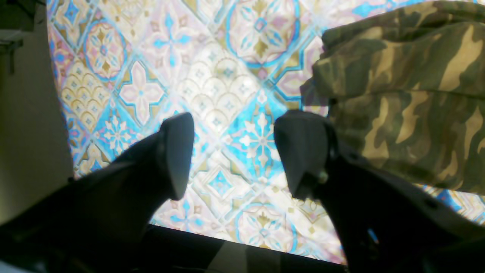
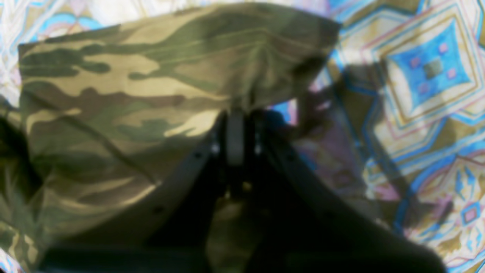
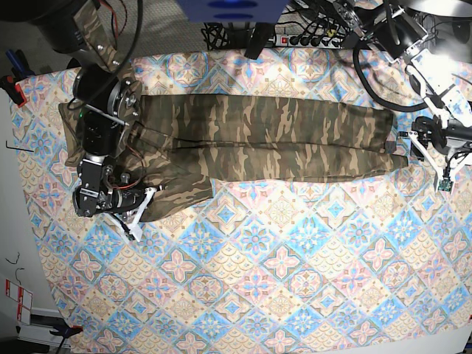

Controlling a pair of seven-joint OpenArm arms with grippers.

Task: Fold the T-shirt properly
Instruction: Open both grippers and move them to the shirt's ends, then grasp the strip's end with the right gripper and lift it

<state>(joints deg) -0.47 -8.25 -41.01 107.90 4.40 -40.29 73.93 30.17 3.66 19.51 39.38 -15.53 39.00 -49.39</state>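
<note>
The camouflage T-shirt (image 3: 265,136) lies as a long folded band across the back of the tablecloth (image 3: 280,258). My right gripper (image 3: 147,198) is at the shirt's left end. In the right wrist view it (image 2: 235,129) is shut on a raised fold of the shirt (image 2: 113,91). My left gripper (image 3: 404,145) is at the shirt's right end. In the left wrist view it (image 1: 240,151) is open and empty over the tablecloth (image 1: 212,76), with the shirt's edge (image 1: 409,94) just to the right of one finger (image 1: 303,151).
A power strip and cables (image 3: 317,33) lie beyond the table's left edge. The table's edge (image 1: 227,254) shows in the left wrist view, with floor (image 1: 26,132) beyond. A piece of camouflage cloth (image 3: 96,29) shows at the back left by the arm.
</note>
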